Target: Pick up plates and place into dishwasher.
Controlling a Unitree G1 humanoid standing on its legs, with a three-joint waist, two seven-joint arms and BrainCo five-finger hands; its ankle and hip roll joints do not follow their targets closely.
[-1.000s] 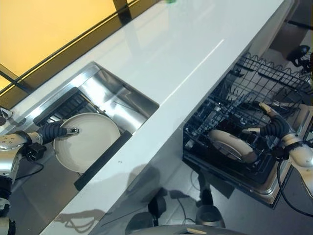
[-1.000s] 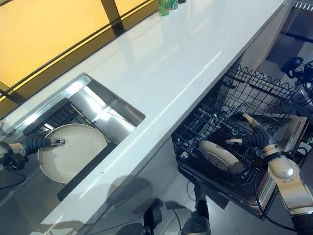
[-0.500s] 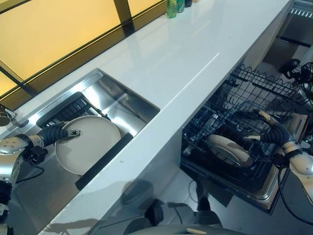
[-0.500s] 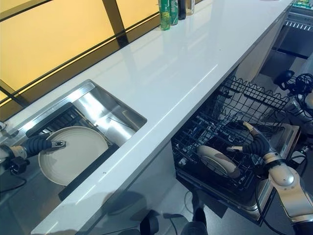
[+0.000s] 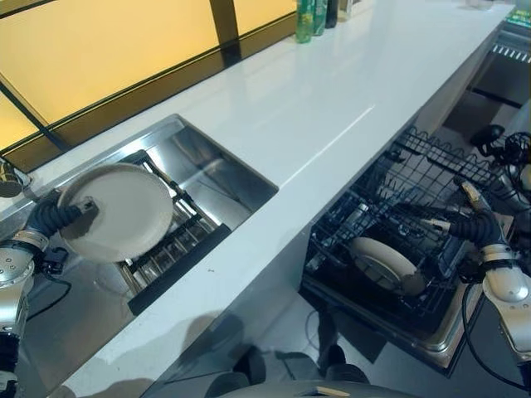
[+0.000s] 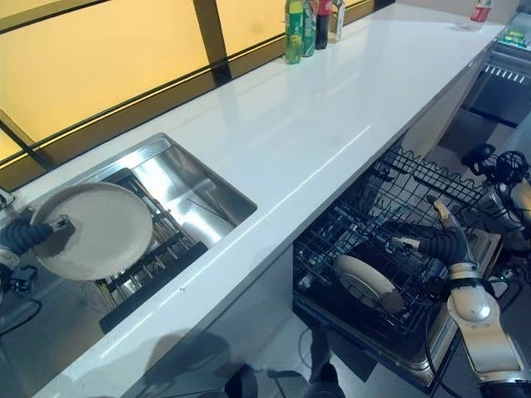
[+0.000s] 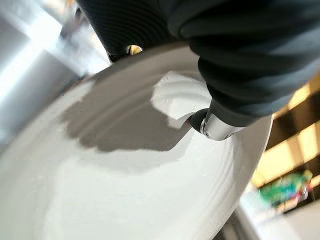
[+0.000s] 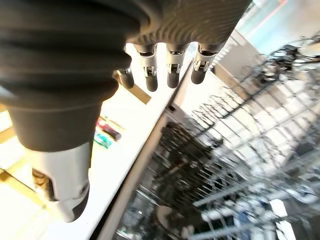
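Left robot hand [image 5: 60, 214]: gripping the plate [image 5: 120, 211] at its rim, thumb lying on the upper face and the rest of the hand closing behind the edge, as its wrist view is showing.
Plate: hanging above the sink [image 5: 211, 170], over the dark drying rack [image 5: 170, 249] inside it; it is tilting, with the open face turning up toward the camera.
Right robot hand [image 6: 438, 242]: hovering over the dishwasher rack [image 6: 390, 215], fingers extended and apart, holding nothing.
Second plate [image 6: 365, 282]: sitting on edge among the wires of the lower basket, just at 8 o'clock from the right robot hand.
Key relation: the dishwasher rack is lying at about 3 o'clock from the held plate, well apart, with the white counter [image 5: 315, 108] edge between them; the right robot hand is much nearer the basket, while the left is carrying the load.
Plate edge: probably running from 10 to 4 o'clock, though the tilt is making this hard to judge.
Judgement: the carry across is looking like the step in hand, and the plate will need turning on edge to slot beside the one already racked.
Bottles [image 6: 303, 21]: standing at the far end of the counter, at 12 o'clock.
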